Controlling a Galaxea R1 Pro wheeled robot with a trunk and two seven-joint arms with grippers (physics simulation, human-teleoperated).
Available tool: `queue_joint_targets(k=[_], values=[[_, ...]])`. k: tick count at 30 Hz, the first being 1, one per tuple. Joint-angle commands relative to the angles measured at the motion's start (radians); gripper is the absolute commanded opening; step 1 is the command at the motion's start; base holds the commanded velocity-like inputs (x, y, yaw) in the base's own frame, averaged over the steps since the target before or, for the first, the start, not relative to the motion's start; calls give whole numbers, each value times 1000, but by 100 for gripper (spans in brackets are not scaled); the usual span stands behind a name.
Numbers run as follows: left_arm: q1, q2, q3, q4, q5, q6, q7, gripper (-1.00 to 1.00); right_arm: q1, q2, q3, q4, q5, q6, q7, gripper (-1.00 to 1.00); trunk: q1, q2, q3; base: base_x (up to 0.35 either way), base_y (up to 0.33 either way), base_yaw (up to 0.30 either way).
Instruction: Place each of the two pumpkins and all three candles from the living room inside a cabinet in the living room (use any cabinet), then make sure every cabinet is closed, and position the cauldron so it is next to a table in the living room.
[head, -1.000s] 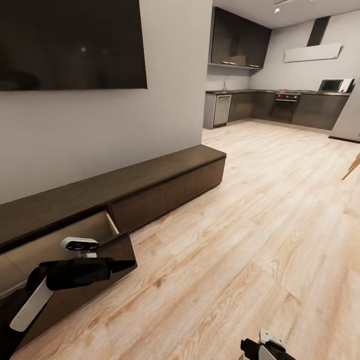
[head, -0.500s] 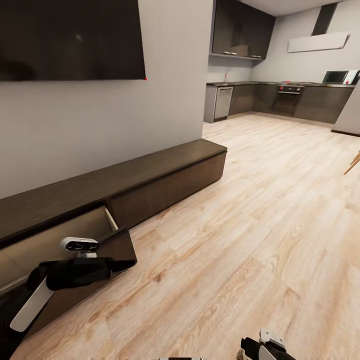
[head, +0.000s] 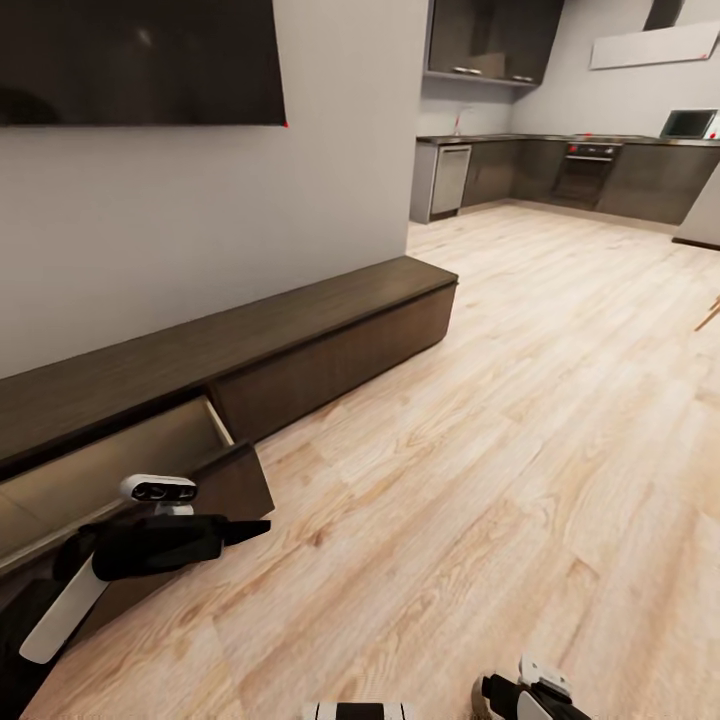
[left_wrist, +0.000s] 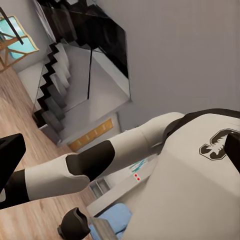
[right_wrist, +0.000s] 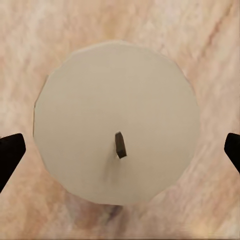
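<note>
The head camera had tipped slightly downward over the last second, so the whole room slid up in the picture; the wall-mounted television and the far kitchen sat higher than before, and a white strip of the robot's own body had come into sight at the bottom edge. Nothing in the room itself appeared to have moved. This suggested the robot was settling its gaze on the cabinet, the long, low dark brown unit along the wall, ready for a delivery.

One pull-out front near the cabinet's left end stood open, tilted outward, showing a pale beige inside. The left end effector hovered just in front of that open front, over the wooden floor; whether its fingers were apart or together could not be told.

The right end effector was spread wide around a candle, its two dark fingertips showing at either side with a gap between each and the wax. The candle was seen from directly above: a pale grey-beige disc, faintly faceted at the rim, with a short dark wick just off centre. Blurred pinkish wood grain lay behind it. Whether the candle was gripped, or standing on the floor below, could not be told. It was not yet in the cabinet.
</note>
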Motion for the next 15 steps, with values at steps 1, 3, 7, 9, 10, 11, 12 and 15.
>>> queue_joint_targets(k=[1,3,7,9,10,11,12,15], values=[[-1,1,-2,0,4,11,-2,100,0,-1,8,-3,-6,5,-8,100,0,-1,-5,0,0,0],[-1,1,-2,0,4,11,-2,100,0,-1,8,-3,-6,5,-8,100,1,-1,-13,0,0,0],[-1,1,-2,0,5,11,-2,100,0,0,8,-3,-6,5,-8,100,2,-2,-24,0,0,0],[-1,1,-2,0,5,11,-2,100,0,-1,8,-3,-6,4,-8,100,2,-2,-24,0,0,0],[-1,1,-2,0,5,11,-2,100,0,-1,8,-3,-6,3,-8,100,2,-2,-24,0,0,0],[-1,1,-2,0,5,11,-2,100,0,-1,8,-3,-6,1,-8,100,2,-2,-24,0,0,0],[-1,1,-2,0,5,11,-2,100,0,-1,8,-2,-6,0,-8,100,2,-2,-24,0,0,0],[-1,1,-2,0,5,11,-2,100,0,-1,8,-2,-6,-2,-8,100,2,-2,-24,0,0,0]])
